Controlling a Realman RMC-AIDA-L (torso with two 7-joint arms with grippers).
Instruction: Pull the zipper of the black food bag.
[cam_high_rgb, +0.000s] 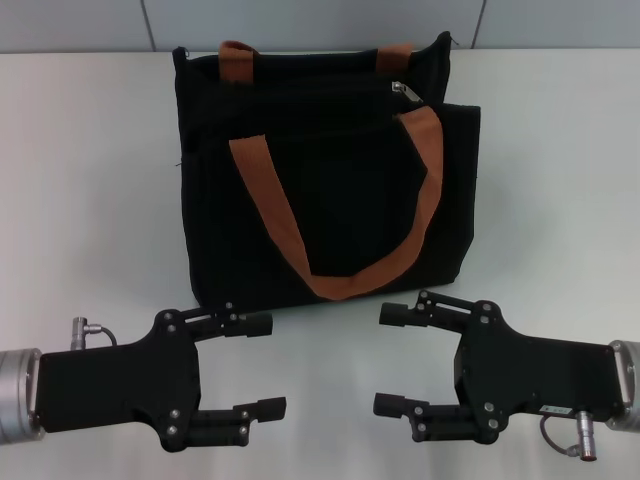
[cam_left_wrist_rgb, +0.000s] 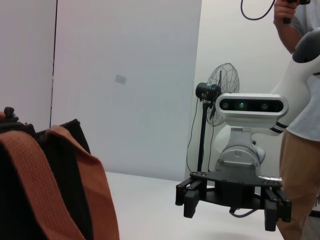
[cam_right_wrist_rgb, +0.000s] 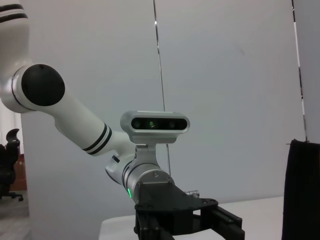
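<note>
The black food bag (cam_high_rgb: 325, 175) stands upright at the upper centre of the head view on the white tabletop (cam_high_rgb: 90, 180), its zipper (cam_high_rgb: 404, 91) a silver tab at the bag's upper right. Low in that frame, the left claw (cam_high_rgb: 262, 366) and right claw (cam_high_rgb: 390, 360) face each other, both spread wide, apart from the bag. Only the left wrist view shows a fan (cam_left_wrist_rgb: 220, 92) and a person (cam_left_wrist_rgb: 300, 125) behind.
</note>
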